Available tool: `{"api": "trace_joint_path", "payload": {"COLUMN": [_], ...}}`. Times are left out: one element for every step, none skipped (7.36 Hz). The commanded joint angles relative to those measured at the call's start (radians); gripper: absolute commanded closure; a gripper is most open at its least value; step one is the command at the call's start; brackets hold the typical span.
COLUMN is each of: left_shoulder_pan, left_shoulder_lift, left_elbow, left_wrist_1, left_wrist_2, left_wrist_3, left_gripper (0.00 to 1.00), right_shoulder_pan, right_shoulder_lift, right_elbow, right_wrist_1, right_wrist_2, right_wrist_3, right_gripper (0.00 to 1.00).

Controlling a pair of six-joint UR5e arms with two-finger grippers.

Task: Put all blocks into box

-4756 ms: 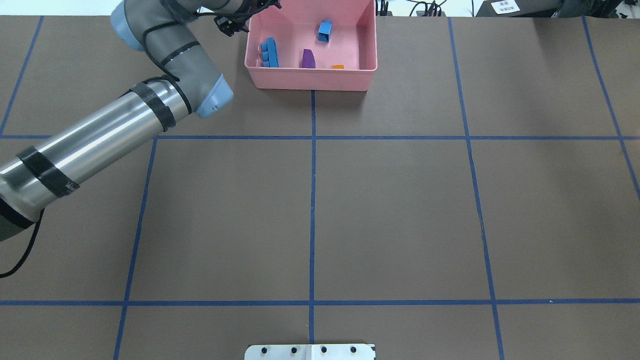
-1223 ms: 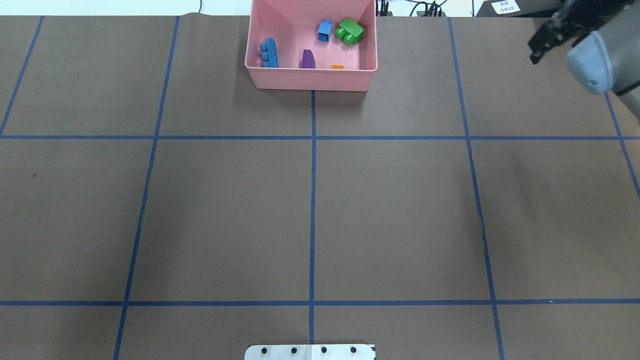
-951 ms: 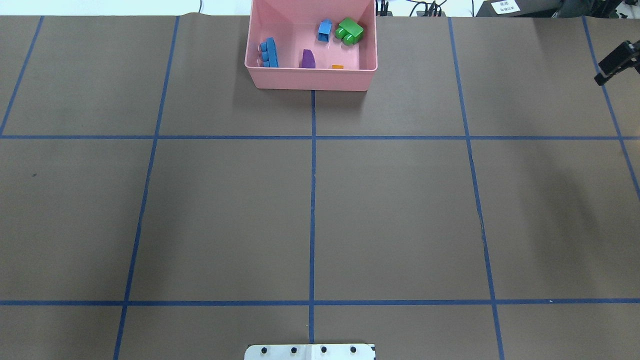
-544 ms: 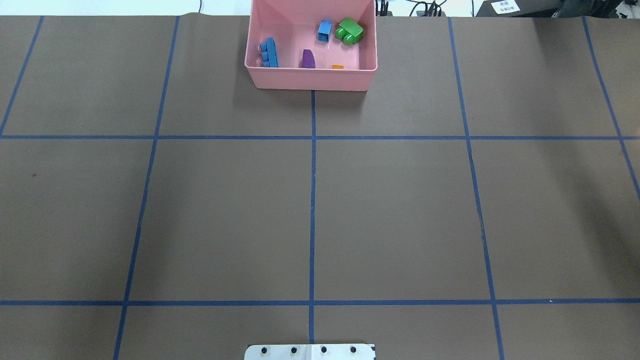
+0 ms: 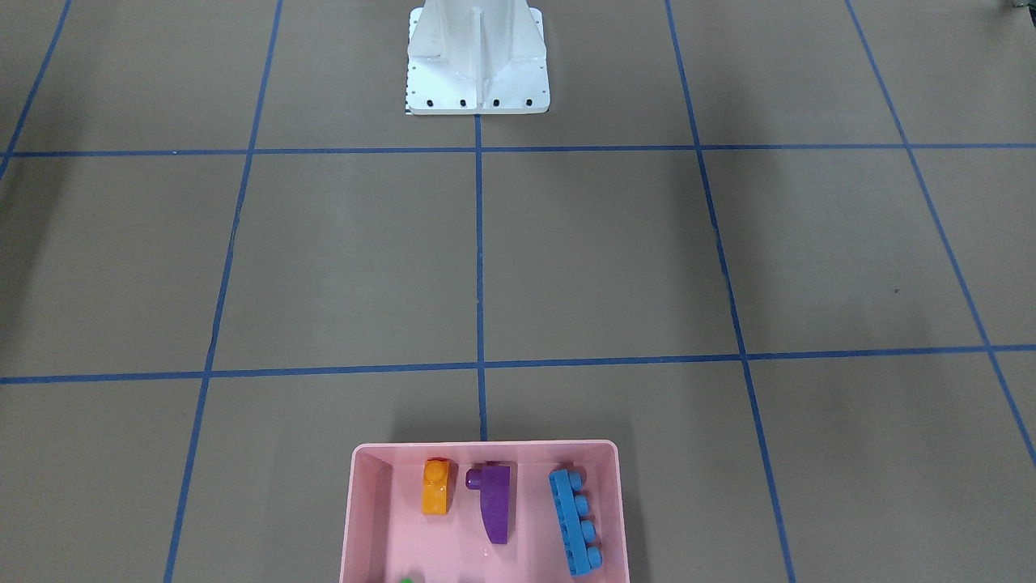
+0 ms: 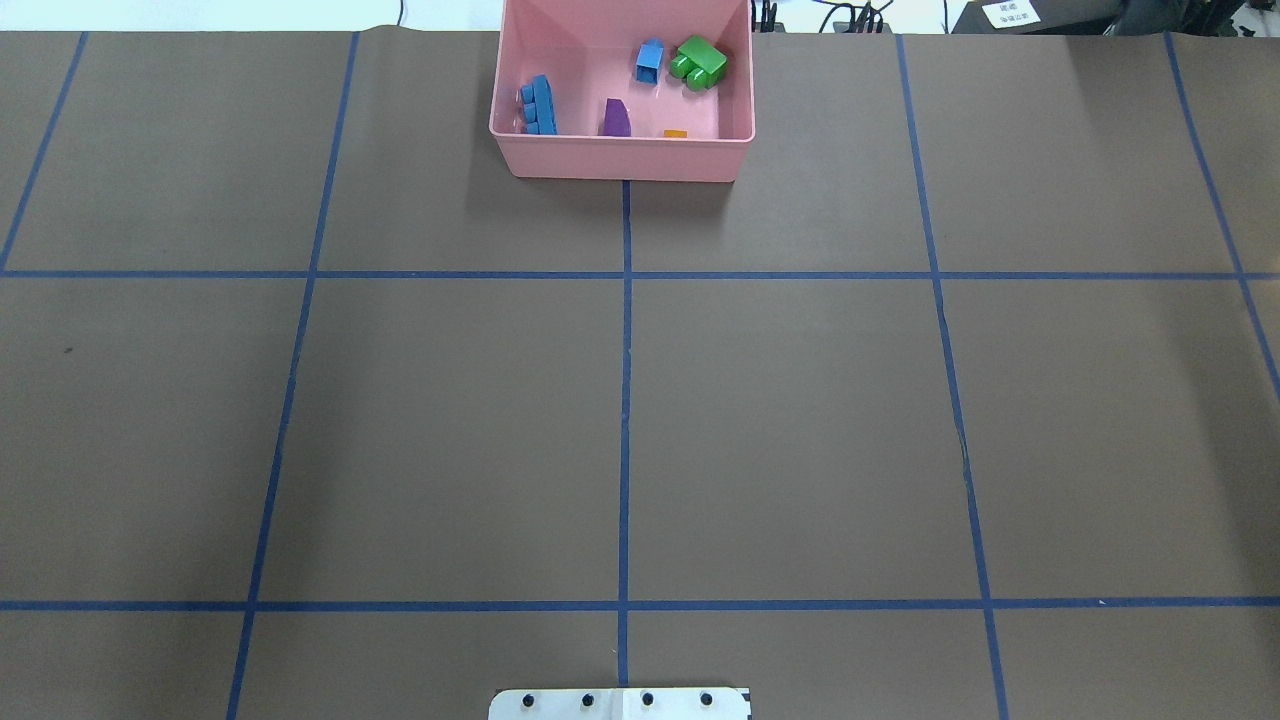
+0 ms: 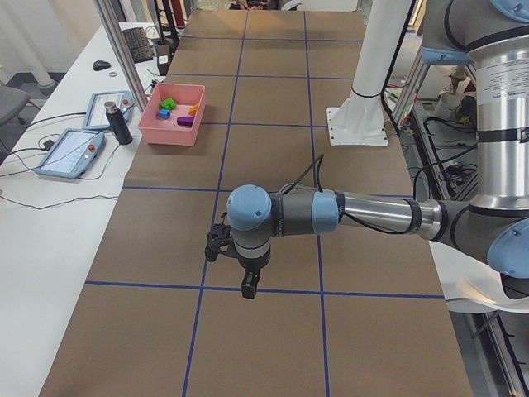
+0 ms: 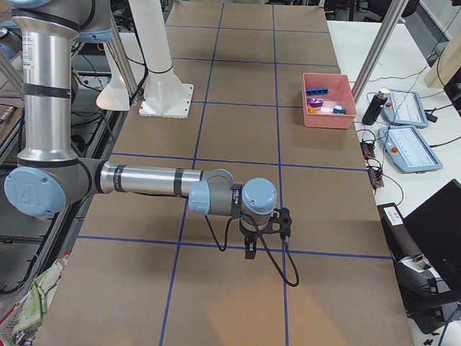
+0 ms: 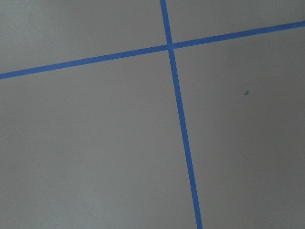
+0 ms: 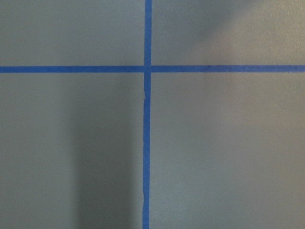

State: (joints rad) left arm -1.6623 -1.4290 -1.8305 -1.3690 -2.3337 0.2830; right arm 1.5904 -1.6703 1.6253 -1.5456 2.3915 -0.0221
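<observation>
The pink box (image 6: pixel 620 158) and green block (image 6: pixel 700 62) look smooth, glossy plastic. The brown table cover (image 6: pixel 800 420) is matt paper; the white robot base (image 5: pixel 477 57), painted metal.

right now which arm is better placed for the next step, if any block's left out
Neither: orange, purple, long blue, small blue and green plastic bricks lie in the pale pink plastic box; left end effector and right end effector hover similarly far away.
</observation>
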Motion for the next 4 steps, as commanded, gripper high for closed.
{"api": "trace_joint_path", "payload": {"left_shoulder_pan": [-0.001,-0.001,-0.001,-0.001], "left_shoulder_lift": [-0.011,-0.013,-0.013,-0.013], "left_elbow": [0.007,0.011,0.011,0.011], "left_wrist_1": [0.001,0.001,0.001,0.001], "left_wrist_2": [0.001,0.001,0.001,0.001], "left_wrist_3": [-0.001,-0.001,-0.001,-0.001], "left_gripper": [0.0,0.0,0.0,0.0], "right_shoulder_pan": [0.029,0.055,0.068,0.074], "right_shoulder_lift": [-0.039,-0.031,-0.028,-0.028], "right_elbow": [0.004,0.005,0.02,0.031], "right_wrist_1": [0.099,0.099,0.091,0.088], "right_wrist_2": [0.006,0.015,0.018,0.018], "right_wrist_3": [0.007,0.007,0.007,0.007], "right_gripper": [0.0,0.0,0.0,0.0]}}
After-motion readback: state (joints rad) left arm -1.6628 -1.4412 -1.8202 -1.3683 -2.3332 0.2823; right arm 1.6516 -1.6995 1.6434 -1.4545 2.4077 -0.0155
